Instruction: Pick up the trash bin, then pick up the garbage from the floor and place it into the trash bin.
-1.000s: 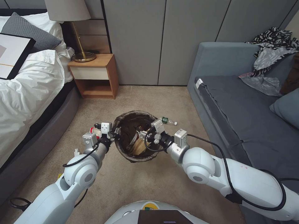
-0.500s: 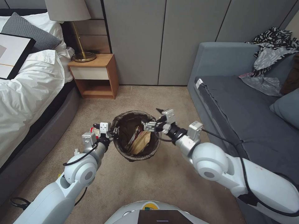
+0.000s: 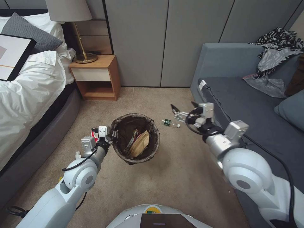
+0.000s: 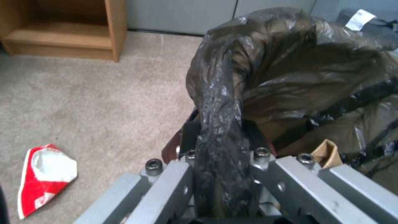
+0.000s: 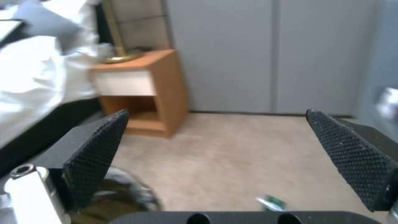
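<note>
Here we grip the near-left rim of the trash bin (image 3: 135,138) with our left hand (image 3: 111,136), a red-and-white cup (image 4: 45,179) on the carpet further left. Right of the bin lies the bottle (image 3: 171,123), long axis left-right, just left of our open, empty right hand (image 3: 183,111), the nearer one; nothing stands between them.

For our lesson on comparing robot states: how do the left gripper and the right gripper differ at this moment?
The left gripper is shut on the bag-lined rim of the trash bin; the right gripper is open and holds nothing. The left gripper touches the bin's side; the right gripper hangs in the air apart from it, above the carpet near the small bottle. Both have the same build of grey metal with dark pads.
</note>
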Controlling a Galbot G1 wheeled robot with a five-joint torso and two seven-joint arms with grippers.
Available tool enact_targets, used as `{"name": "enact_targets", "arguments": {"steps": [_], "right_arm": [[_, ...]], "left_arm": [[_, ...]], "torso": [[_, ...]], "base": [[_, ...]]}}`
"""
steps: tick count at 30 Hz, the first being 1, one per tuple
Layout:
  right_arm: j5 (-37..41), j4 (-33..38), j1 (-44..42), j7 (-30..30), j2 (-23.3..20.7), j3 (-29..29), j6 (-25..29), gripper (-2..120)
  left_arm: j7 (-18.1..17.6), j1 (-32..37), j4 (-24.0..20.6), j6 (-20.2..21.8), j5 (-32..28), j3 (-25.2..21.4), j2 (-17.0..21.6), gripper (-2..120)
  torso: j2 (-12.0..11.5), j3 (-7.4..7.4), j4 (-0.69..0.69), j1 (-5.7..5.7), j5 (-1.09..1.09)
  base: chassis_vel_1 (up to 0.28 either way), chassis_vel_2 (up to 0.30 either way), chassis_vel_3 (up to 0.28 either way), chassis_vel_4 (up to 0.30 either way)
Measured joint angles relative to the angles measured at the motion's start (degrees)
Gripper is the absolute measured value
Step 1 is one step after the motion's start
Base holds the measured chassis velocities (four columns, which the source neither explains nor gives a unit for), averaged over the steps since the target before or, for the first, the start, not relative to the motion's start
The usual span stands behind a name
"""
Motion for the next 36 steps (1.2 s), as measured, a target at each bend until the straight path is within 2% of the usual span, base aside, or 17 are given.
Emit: {"name": "enact_targets", "arguments": {"steps": [8, 9, 10, 12, 14, 16, 18, 19, 20, 22, 27, 36], "right_arm": [[-0.52, 0.83, -1.93, 0.2, 0.8, 2.51, -0.79, 100], [-1.22, 1.53, -3.96, 0.2, 1.72, 5.02, -1.52, 100], [-1.22, 1.53, -3.96, 0.2, 1.72, 5.02, -1.52, 100], [-3.47, 2.41, -10.61, 0.06, 4.2, 11.07, -2.93, 100], [-4.61, 2.5, -13.22, -0.31, 5.08, 12.88, -3.19, 100], [-12.08, 2.52, -20.91, -3.07, 8.89, 17.33, -2.71, 100], [-12.64, 2.53, -21.36, -3.22, 9.19, 17.49, -2.61, 100], [-15.92, 2.52, -23.88, -3.99, 10.93, 18.05, -1.97, 100], [-15.92, 2.52, -23.88, -3.99, 10.93, 18.05, -1.97, 100], [-22.51, 2.49, -27.95, -5.91, 14.08, 18.94, -0.2, 100], [-29.22, 2.44, -32.47, -7.83, 17.89, 17.96, 2.21, 100], [-31.64, 2.4, -33.2, -8.81, 21.25, 16.8, 2.89, 100]], "left_arm": [[0.02, 0.17, 0.0, -0.03, 0.16, -0.19, -0.07, 5], [0.03, 0.35, 0.01, -0.05, 0.33, -0.34, -0.23, 5], [0.03, 0.35, 0.01, -0.05, 0.33, -0.34, -0.23, 5], [0.05, 1.03, 0.01, -0.09, 0.8, -0.72, -0.51, 5], [0.06, 1.28, 0.01, -0.11, 0.94, -0.86, -0.56, 5], [0.12, 2.34, -0.34, -0.2, 1.32, -1.39, -0.93, 5], [0.13, 2.41, -0.37, -0.21, 1.39, -1.42, -0.99, 5], [0.16, 2.79, -0.47, -0.29, 1.64, -1.54, -1.28, 5], [0.16, 2.79, -0.47, -0.29, 1.64, -1.54, -1.28, 5], [0.23, 3.29, -0.65, -0.41, 2.11, -1.65, -1.76, 5], [0.27, 3.64, -0.8, -0.54, 2.69, -1.81, -2.34, 5], [0.35, 4.16, -1.17, -0.7, 2.79, -2.52, -2.62, 5]], "torso": [[0.0, 0.0, 0.0, 0.0, 0.0], [0.0, 0.0, 0.03, 0.0, 0.0], [0.0, 0.0, 0.03, 0.0, 0.0], [0.0, 0.0, 0.0, 0.0, -0.01], [0.0, 0.0, 0.0, 0.0, 0.01], [0.0, 0.0, 0.01, 0.0, 0.0], [0.0, 0.0, 0.01, 0.0, 0.0], [0.0, 0.0, 0.0, 0.0, 0.0], [0.0, 0.0, 0.0, 0.0, 0.0], [0.0, 0.0, 0.01, 0.0, -0.01], [0.0, 0.0, 0.01, 0.0, -0.01], [0.0, 0.0, 0.01, 0.0, -0.01]], "base": [[0.0, 0.0, 0.0, 0.0], [0.0, 0.0, 0.0, 0.0], [0.0, 0.0, 0.0, 0.0], [0.0, 0.0, 0.0, 0.0], [0.0, 0.0, 0.0, 0.0], [0.0, 0.0, 0.0, 0.0], [0.0, 0.0, 0.0, 0.0], [0.0, 0.0, 0.0, 0.0], [0.0, 0.0, 0.0, 0.0], [0.0, 0.0, 0.0, 0.0], [0.0, 0.0, 0.0, 0.0], [0.0, 0.0, 0.0, 0.0]]}}
